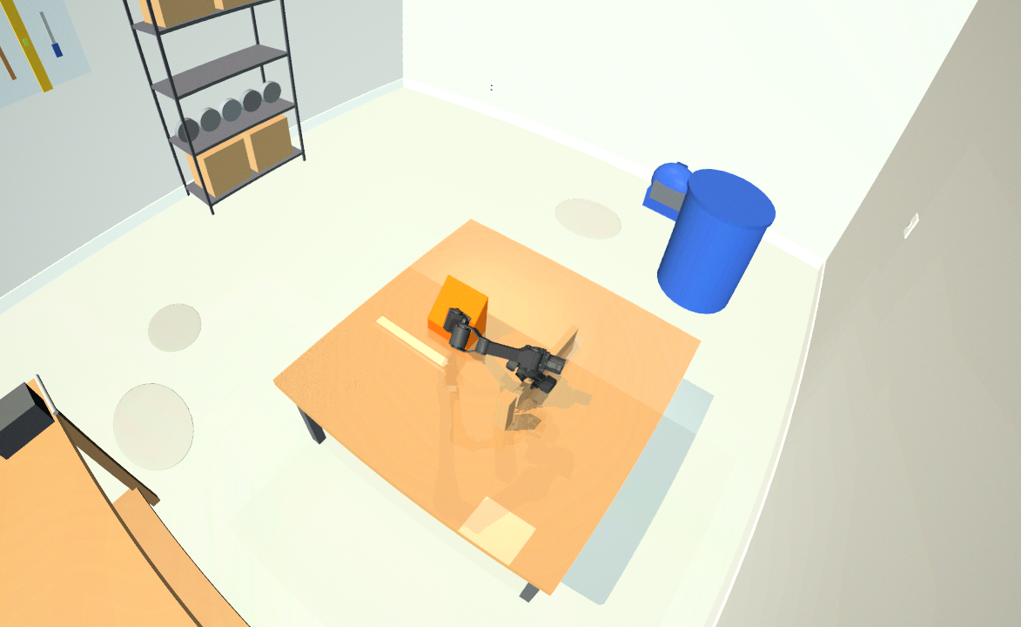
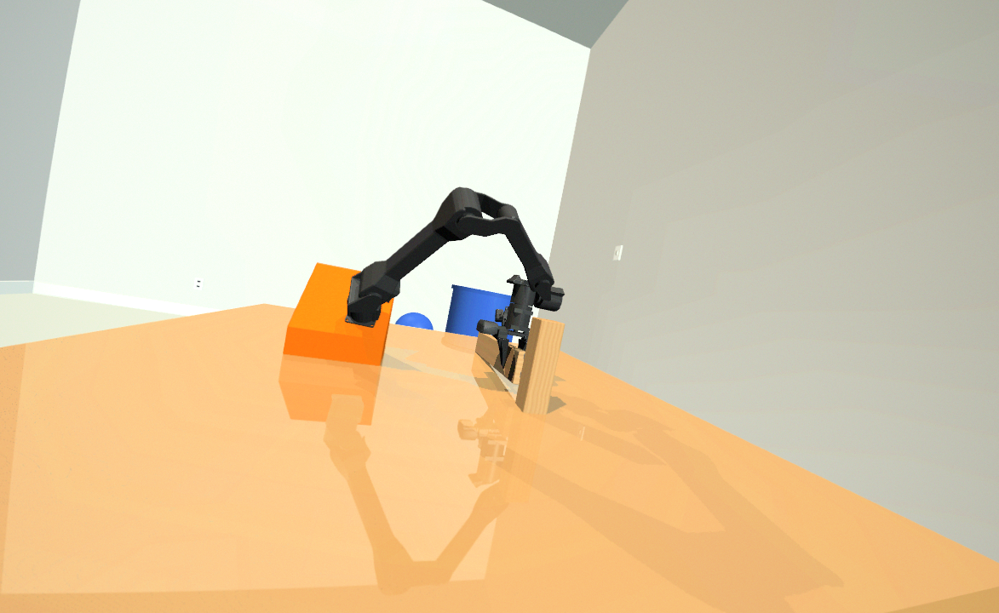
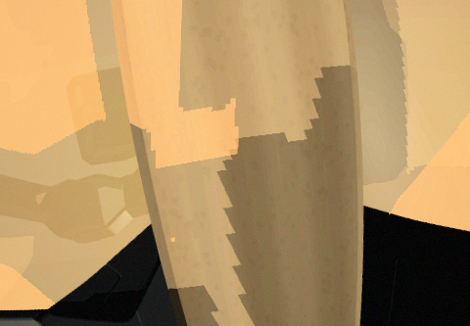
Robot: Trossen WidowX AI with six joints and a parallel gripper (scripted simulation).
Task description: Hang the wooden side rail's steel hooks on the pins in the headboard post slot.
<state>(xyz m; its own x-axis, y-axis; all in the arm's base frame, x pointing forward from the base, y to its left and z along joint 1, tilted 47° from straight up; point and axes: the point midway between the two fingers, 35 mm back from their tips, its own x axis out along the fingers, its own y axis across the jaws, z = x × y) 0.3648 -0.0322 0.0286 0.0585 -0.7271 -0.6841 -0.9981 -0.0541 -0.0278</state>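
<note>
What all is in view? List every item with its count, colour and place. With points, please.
Table (image 1: 389, 421) (image 2: 182, 472): one, orange-brown, under the arm.
Box (image 1: 463, 294) (image 2: 332, 345): one, orange, at the arm's base.
Side rail (image 3: 294, 194): one, wooden brown, between the fingers.
Headboard post (image 2: 539, 365): one, wooden brown, upright on the table.
Barrel (image 1: 712, 249) (image 2: 472, 308): one, blue, on the floor.
Shelf rack (image 1: 160, 91): one, dark, by the wall; holds tan boxes and grey round items.
Hooks and pins: not distinguishable.
Arm (image 1: 502, 350) (image 2: 419, 251): one, black, reaching over the table.
Tool (image 2: 513, 373): one, black, shut on the rail.
</note>
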